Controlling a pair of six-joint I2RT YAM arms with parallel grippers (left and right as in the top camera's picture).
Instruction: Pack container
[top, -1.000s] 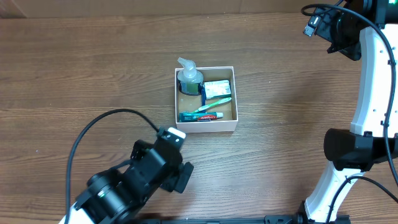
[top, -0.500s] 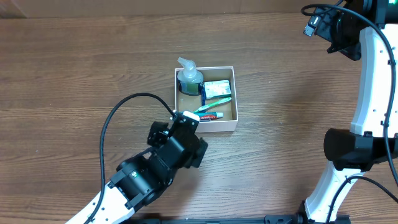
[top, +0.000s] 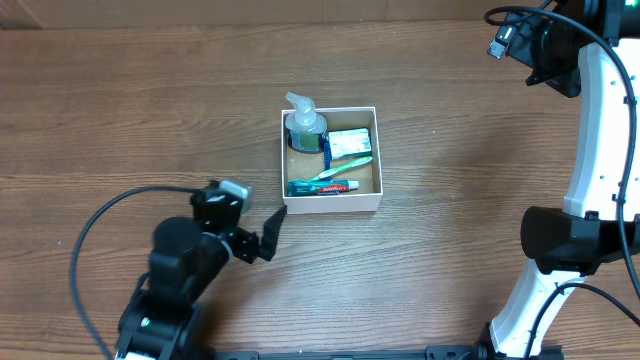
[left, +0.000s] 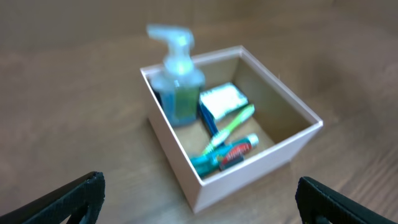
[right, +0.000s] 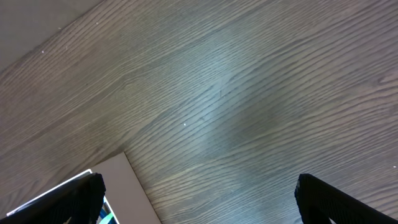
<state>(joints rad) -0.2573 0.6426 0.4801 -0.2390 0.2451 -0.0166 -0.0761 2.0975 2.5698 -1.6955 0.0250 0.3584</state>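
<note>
The container (top: 335, 201) is a square white box with a brown floor, at the table's middle. In it stand a clear green soap pump bottle (top: 304, 125), a green-and-white packet (top: 349, 141), a green toothbrush (top: 342, 170) and a toothpaste tube (top: 326, 187). My left gripper (top: 262, 238) is open and empty, just off the box's front left corner. The left wrist view shows the container (left: 249, 180), bottle (left: 177, 87), packet (left: 222, 99), toothbrush (left: 235, 123) and tube (left: 229, 153) beyond the open left gripper (left: 200, 200). My right gripper (top: 548, 58) is open and empty, high at the far right.
Bare brown wood table (top: 130, 110) surrounds the box. The right arm's white column (top: 600, 140) and black base (top: 575, 240) stand at the right edge. The left arm's black cable (top: 100, 230) loops at front left. The right wrist view shows the box's corner (right: 121, 190) at lower left.
My left arm first moved up to the box's front left corner, then pulled back left and down, turning its open fingers toward the box. The right arm and the box's contents have not moved.
</note>
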